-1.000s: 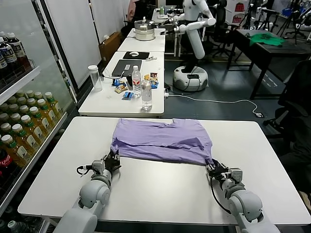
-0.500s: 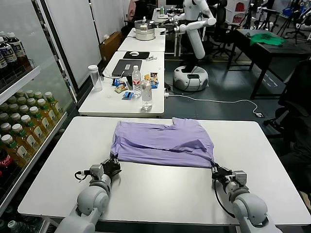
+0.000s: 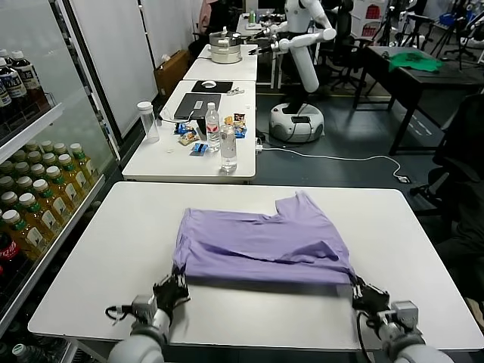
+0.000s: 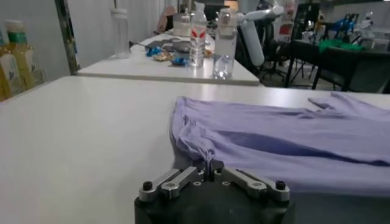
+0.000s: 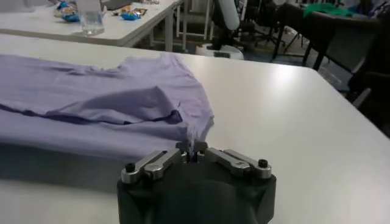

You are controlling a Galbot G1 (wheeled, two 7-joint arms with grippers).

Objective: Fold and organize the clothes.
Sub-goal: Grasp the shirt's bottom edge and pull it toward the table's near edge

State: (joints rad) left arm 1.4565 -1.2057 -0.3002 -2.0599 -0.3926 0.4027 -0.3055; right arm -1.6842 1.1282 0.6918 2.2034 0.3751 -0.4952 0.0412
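The lavender T-shirt (image 3: pixel 261 242) lies folded in half across the middle of the white table (image 3: pixel 113 249). My left gripper (image 3: pixel 175 286) is shut on its near left corner. My right gripper (image 3: pixel 363 292) is shut on its near right corner. Both hold the near edge close to the table's front. In the left wrist view my gripper (image 4: pixel 209 167) pinches a bunched corner of the shirt (image 4: pixel 286 137). In the right wrist view my gripper (image 5: pixel 192 150) pinches the other corner of the shirt (image 5: pixel 91 91). A sleeve sticks out at the far right.
A second white table (image 3: pixel 162 159) behind holds water bottles (image 3: pixel 228 147), a clear cup (image 3: pixel 149 121), a laptop and snacks. Shelves of drink bottles (image 3: pixel 34 197) stand at the left. Another robot (image 3: pixel 299 68) stands far back. A dark chair (image 3: pixel 461 174) is at the right.
Both grippers have pulled the shirt's near edge toward the front of the table. The shirt has slid nearer and flattened, and the arms have drawn back toward the front.
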